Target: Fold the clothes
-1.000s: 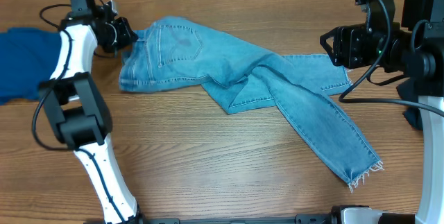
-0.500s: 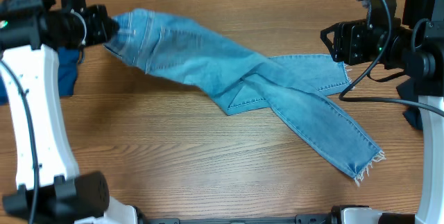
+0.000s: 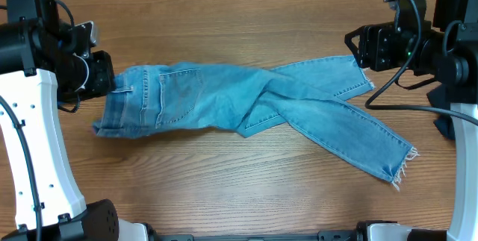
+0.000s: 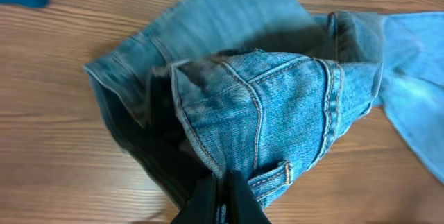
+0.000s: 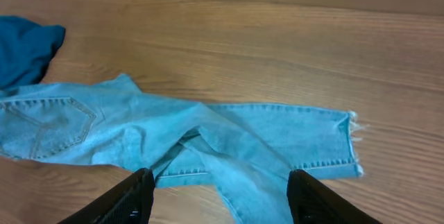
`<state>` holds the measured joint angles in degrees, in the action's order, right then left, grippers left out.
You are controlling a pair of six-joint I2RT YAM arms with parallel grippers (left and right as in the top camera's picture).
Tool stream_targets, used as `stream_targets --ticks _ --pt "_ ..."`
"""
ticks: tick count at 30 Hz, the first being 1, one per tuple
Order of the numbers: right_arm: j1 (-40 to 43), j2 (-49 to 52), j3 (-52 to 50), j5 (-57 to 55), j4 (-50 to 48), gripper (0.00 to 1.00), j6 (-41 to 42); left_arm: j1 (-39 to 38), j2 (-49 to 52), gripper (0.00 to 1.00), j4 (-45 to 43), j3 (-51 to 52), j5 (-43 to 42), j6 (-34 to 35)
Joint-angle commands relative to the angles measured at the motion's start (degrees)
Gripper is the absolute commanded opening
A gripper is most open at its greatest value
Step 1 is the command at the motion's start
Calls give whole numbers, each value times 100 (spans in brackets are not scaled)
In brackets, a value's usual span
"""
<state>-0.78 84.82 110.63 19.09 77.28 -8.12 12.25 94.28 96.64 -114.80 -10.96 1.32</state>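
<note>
Pale-blue denim jeans (image 3: 224,99) lie stretched across the middle of the brown wooden table (image 3: 224,196), waist end at the left and legs running to the right. The stitched waistband (image 3: 112,110) sits at the left end of the garment, with a back pocket (image 3: 179,92) facing up just to its right. The two legs overlap near the table's middle and then part. One runs toward the far right and ends in a frayed hem (image 3: 358,73). The other runs toward the near right and ends in a frayed hem (image 3: 399,170). The left gripper (image 4: 222,193) is at the far corner of the waistband. The left wrist view shows its black fingers (image 4: 201,203) pressed together on a fold of denim beside a belt loop, and the cloth ahead of them is bunched into a shadowed hollow. The right gripper (image 3: 357,49) stands at the far right, close to the far leg's frayed hem. The right wrist view shows its fingers (image 5: 135,196) spread wide apart with nothing between them and the jeans well below. A soft royal-blue garment (image 5: 28,50) lies at the far left, apart from the jeans.
</note>
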Motion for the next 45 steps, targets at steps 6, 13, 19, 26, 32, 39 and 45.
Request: stream_targets --ticks 6,13,19,26,32,39,45 --pt "15 -46 76 28 -4 67 24 4 -216 4 -280 -59 -448 -308" --pt "15 -46 76 26 -13 68 22 4 -216 32 -247 -61 -909 -332" --pt "15 -46 76 26 -48 68 24 4 -238 7 -120 -387 -1300 -398" --pt "15 -22 76 33 -98 75 31 -28 -74 27 -761 -271 -986 -393" --pt "15 459 76 28 306 68 625 -216 680 29 -837 -116 -975 -391" --pt "9 1532 72 28 898 63 688 -809 1823 10 -756 -116 -903 -520" --pt "44 2315 72 -72 852 63 691 -1412 2647 11 -909 -116 -426 -518"
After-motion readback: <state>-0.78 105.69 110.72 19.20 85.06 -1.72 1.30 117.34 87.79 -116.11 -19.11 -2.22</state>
